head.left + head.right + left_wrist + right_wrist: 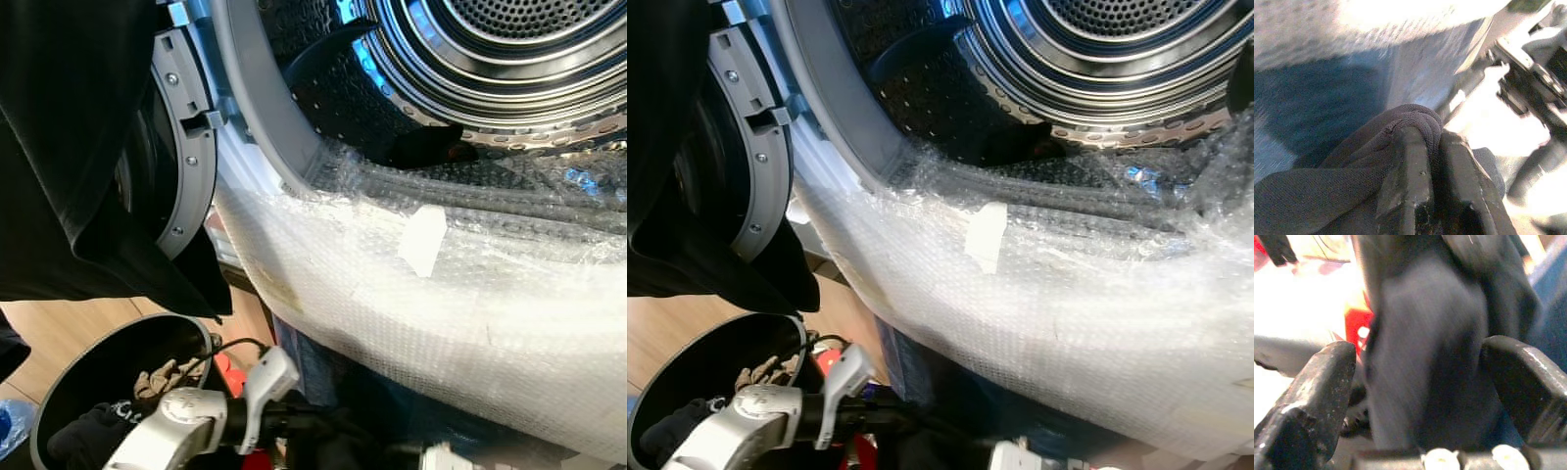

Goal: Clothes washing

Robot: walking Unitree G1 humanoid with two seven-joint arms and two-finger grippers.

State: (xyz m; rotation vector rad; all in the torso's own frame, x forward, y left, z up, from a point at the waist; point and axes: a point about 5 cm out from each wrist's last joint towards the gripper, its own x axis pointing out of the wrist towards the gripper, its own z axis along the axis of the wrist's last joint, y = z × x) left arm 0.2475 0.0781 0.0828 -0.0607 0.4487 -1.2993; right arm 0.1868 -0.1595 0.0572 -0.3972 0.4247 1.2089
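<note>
the dark garment (1352, 166) is pinched in my left gripper (1432, 147), both fingers pressed together on a thick fold of it that wraps over the tips. in the head views a separate black cloth (78, 166) hangs in a broad sheet up at my left, draping down in front of the open washer door (181, 147).

the drum (490, 59) lies ahead of that hand and off to its right, its mouth past the bubble-wrapped lip (441, 294) of the machine. i judge the coming move turns on this: the cloth hangs long axis downward, so it must be carried sideways and lifted over that lip before it can drop in. a dark piece (431, 145) already lies on the drum floor.

my right gripper (1420, 396) has its fingers spread wide, with blurred dark fabric (1430, 347) between them, but i cannot tell if they touch it. the left is the nearer arm to the door side.

below my left arm (186, 416) sits the laundry basket (39, 431), more clothes inside. the wrist view shows the clamp itself; the head views give the drum's direction.
</note>
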